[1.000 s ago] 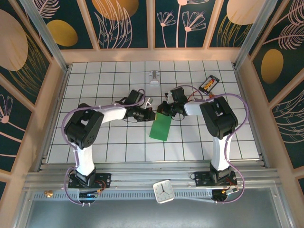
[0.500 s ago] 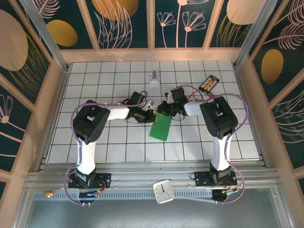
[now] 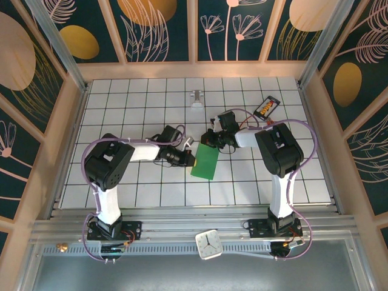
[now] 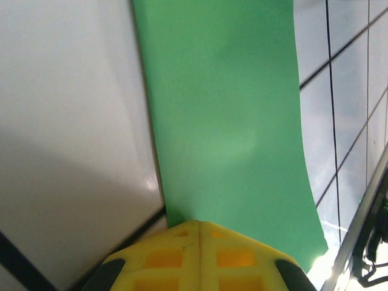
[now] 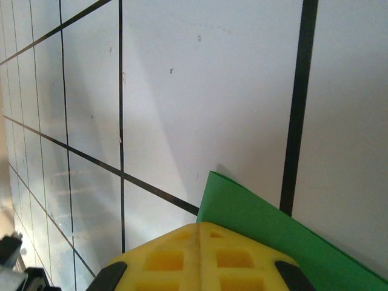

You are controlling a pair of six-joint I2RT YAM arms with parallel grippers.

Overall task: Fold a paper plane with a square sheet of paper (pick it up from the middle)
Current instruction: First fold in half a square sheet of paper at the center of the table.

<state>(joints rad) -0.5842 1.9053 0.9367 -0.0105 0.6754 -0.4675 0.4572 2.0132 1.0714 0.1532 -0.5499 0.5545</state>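
**Left pincer (image 3: 189,159) relocated along the square sheet of paper (image 3: 205,163)**

Since the frame one second ago, my left pincer has travelled from the far left corner of the sheet toward the near side. It now meets the sheet's left long edge about halfway along. The right pincer (image 3: 210,140) and the sheet have kept their positions.

1. Sheet position. From the top camera, the green sheet lies on the gridded table (image 3: 151,182) near its centre, between my two pincers. It shows as a narrow rectangle, tilted, with its far end toward the right pincer.

2. Left pincer state. In the left wrist view my yellow pads (image 4: 199,225) are clenched, meeting along a single seam with no gap. The sheet (image 4: 224,121) spreads flat away from the tips and its near part runs beneath them. Whether any paper is caught in the seam, I cannot tell.

3. Right pincer state. In the right wrist view my pads (image 5: 197,227) are likewise clenched, seam closed. One green corner (image 5: 254,218) emerges from under the tips onto the white tile. Whether that corner is pinched or merely lies beneath the tips, I cannot tell.

4. Other items. A small dark device with a coloured face (image 3: 267,107) lies on the table beyond the right arm, well apart from the sheet.
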